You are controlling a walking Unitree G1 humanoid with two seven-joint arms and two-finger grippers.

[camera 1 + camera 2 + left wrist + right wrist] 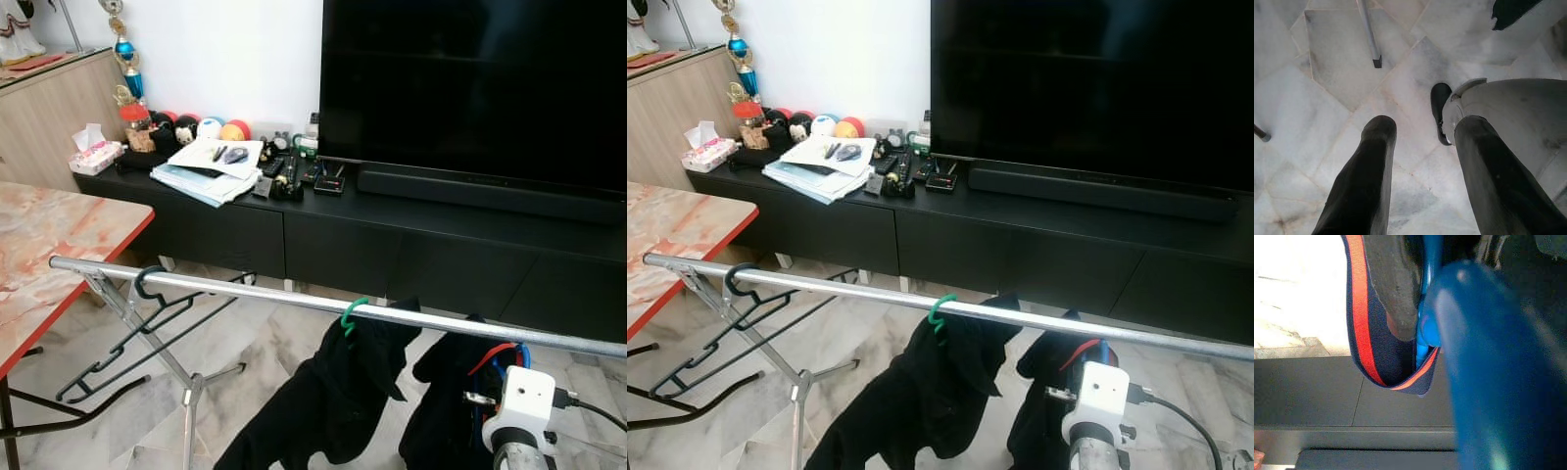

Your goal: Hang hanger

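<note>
A silver rail [255, 291] of a drying rack runs across in front of me. An empty black hanger [147, 323] hangs near its left end. A green hanger hook [351, 315] sits mid-rail with a black garment [333, 401] on it. My right gripper [1420, 328] is shut on a blue hanger [1430, 293] that carries a dark garment with red trim [1359, 308]. It holds this hanger [522, 354] just below the rail at the right. My left gripper [1422, 129] hangs open over the marble floor, holding nothing.
A black TV console [411, 245] with a large TV [470, 88] stands behind the rack. Papers [206, 166] and small items lie on its left part. A red-edged marble table [49, 255] is at my left. The rack's legs [191, 392] spread over the floor.
</note>
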